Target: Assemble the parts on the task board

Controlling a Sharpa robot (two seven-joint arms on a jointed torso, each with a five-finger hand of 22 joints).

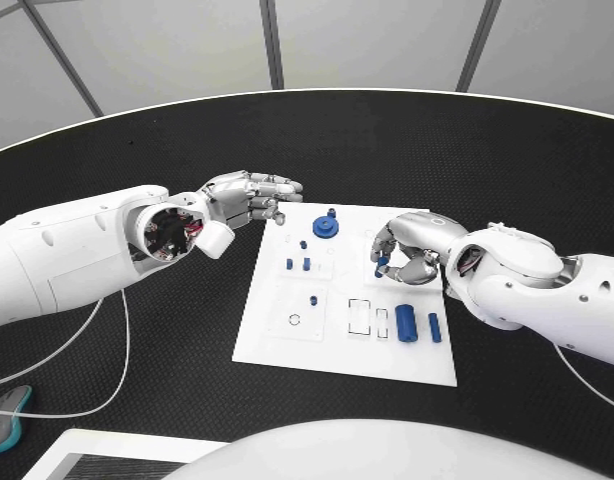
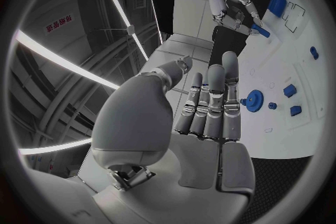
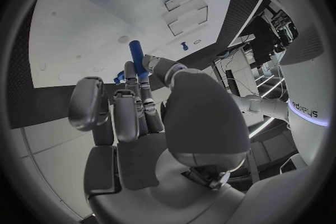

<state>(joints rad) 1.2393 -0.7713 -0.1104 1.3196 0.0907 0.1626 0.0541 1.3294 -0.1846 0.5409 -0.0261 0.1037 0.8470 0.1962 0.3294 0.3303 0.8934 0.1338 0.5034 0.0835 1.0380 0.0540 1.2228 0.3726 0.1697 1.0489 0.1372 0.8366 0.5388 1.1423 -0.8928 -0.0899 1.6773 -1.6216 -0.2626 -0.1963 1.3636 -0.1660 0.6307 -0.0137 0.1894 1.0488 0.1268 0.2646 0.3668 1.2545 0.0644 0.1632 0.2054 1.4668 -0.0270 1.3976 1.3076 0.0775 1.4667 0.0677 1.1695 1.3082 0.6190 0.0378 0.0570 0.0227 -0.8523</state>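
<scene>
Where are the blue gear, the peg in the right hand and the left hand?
blue gear [image 1: 326, 227]: head view, on its round face.
peg [image 3: 137, 59]: right wrist view, on its shaft above the fingers.
left hand [image 1: 248, 196]: head view, on its knuckles.

Smooth white task board [image 1: 281, 330] lies on a matt, finely textured black table [image 1: 437, 150].

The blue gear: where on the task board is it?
In the head view the blue gear sits near the task board's far edge, just beyond the left robot hand's fingertips.
</scene>
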